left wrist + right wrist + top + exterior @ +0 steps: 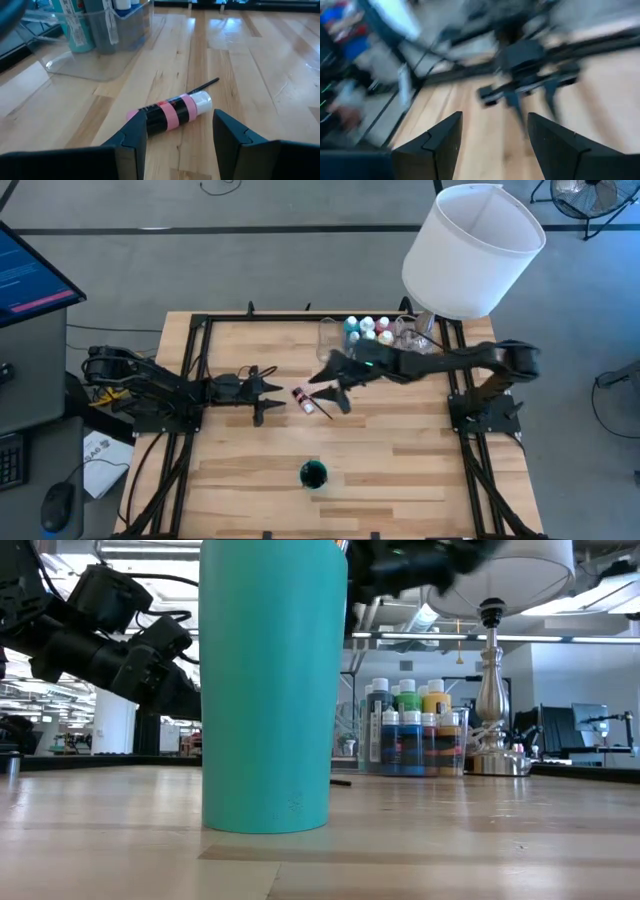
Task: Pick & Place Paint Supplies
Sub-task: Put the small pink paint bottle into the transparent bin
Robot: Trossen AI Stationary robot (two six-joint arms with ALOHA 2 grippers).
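- Your left gripper point(177, 135) has its jaws parted and holds nothing; the pink bottle point(172, 112) lies on its side just ahead of them, white cap pointing away.
- A thin brush point(205, 84) lies touching that bottle's far end.
- Your right gripper point(335, 392) is also spread and empty, above the table just past the bottle point(303, 398).
- Beyond your left jaws stands the clear tray point(100, 60) of upright bottles point(367, 330).
- Bare wood point(260, 65) stretches beside the bottle.
- The teal cup point(313, 474) stands well apart, near the table edge.
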